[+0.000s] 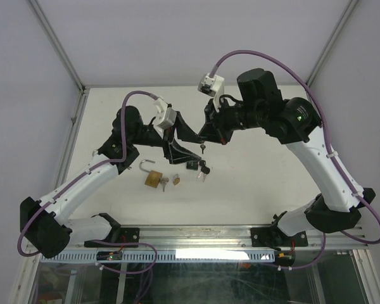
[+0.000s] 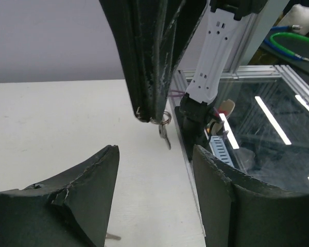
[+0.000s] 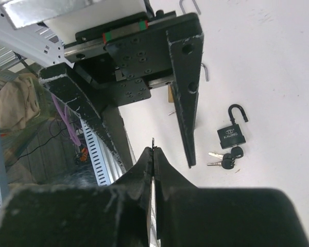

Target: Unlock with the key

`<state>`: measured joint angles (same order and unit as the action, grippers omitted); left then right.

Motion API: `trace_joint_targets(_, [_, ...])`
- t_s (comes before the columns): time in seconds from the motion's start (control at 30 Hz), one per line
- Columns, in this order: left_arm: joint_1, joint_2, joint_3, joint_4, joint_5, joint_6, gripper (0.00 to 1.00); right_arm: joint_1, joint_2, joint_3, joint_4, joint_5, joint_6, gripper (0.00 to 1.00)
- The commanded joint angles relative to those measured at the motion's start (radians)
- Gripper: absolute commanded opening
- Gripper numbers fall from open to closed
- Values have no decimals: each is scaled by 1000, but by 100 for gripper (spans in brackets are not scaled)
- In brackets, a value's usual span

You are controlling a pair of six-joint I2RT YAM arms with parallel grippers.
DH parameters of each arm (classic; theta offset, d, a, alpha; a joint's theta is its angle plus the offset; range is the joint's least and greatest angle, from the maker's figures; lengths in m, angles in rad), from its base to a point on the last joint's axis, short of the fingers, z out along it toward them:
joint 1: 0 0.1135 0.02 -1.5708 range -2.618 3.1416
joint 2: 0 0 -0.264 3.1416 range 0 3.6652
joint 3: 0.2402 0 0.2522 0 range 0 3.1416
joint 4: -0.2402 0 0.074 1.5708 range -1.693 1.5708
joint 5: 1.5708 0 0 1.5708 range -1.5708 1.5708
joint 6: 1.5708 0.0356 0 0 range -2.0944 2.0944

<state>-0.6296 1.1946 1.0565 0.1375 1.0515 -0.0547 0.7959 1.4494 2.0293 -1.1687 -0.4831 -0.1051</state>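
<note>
My right gripper hangs shut above the table's middle, pinching a key ring with a small silver key dangling under its tips. In its own wrist view the right gripper shows only a thin metal edge between its tips. My left gripper is open just beside and below the key, nothing between its fingers. On the table lie a brass padlock and a black padlock, both with the shackle swung out. The left gripper hovers just behind them.
Two black-headed keys lie next to the black padlock. Small loose keys rest right of the brass padlock. The table's near edge with its aluminium rail shows beside the right finger in the left gripper's wrist view.
</note>
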Motion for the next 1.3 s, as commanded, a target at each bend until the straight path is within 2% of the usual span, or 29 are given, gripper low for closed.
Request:
trace_joint_targets(0.0, [-23, -32, -45, 284, -41, -191, 59, -1, -27, -10, 92, 23, -34, 0])
trace_joint_targets(0.17, [-44, -18, -40, 352, -77, -247, 55, -2, -28, -23, 107, 28, -36, 0])
trace_joint_targets(0.3, [-47, -18, -42, 344, -85, -257, 52, -1, -42, -46, 128, 23, -39, 0])
trace_joint_targets(0.37, [-47, -20, -44, 338, -98, -267, 42, -1, -39, -51, 128, 23, -41, 0])
trace_joint_targets(0.5, [-48, -14, -37, 338, -110, -278, 17, -2, -36, -51, 134, 13, -41, 0])
trace_joint_targets(0.57, [-49, -15, -33, 325, -115, -275, 9, -2, -35, -48, 136, 8, -42, 0])
trace_joint_targets(0.63, [-49, -17, -32, 305, -124, -277, 11, -4, -38, -46, 137, 8, -43, 0])
trace_joint_targets(0.67, [-50, -20, -33, 297, -130, -279, 17, -5, -41, -47, 138, 8, -44, 0])
trace_joint_targets(0.73, [-48, -25, -43, 295, -141, -285, 43, -8, -43, -47, 141, 6, -44, 0])
trace_joint_targets(0.77, [-49, -26, -47, 300, -144, -288, 45, -9, -44, -47, 140, 1, -44, 0])
trace_joint_targets(0.8, [-49, -28, -52, 307, -146, -290, 44, -9, -43, -46, 141, -2, -42, 0])
trace_joint_targets(0.93, [-48, -31, -63, 323, -152, -306, 25, -13, -43, -45, 140, -5, -42, 0])
trace_joint_targets(1.03, [-48, -28, -63, 315, -153, -306, 22, -15, -47, -49, 148, -14, -41, 0])
trace_joint_targets(1.17, [-48, -18, -52, 321, -136, -298, 9, -18, -42, -57, 146, -27, -37, 0])
trace_joint_targets(1.23, [-48, -16, -50, 308, -140, -308, 8, -18, -45, -57, 149, -32, -35, 0])
trace_joint_targets(1.27, [-48, -18, -52, 305, -142, -312, 13, -19, -49, -59, 151, -33, -35, 0])
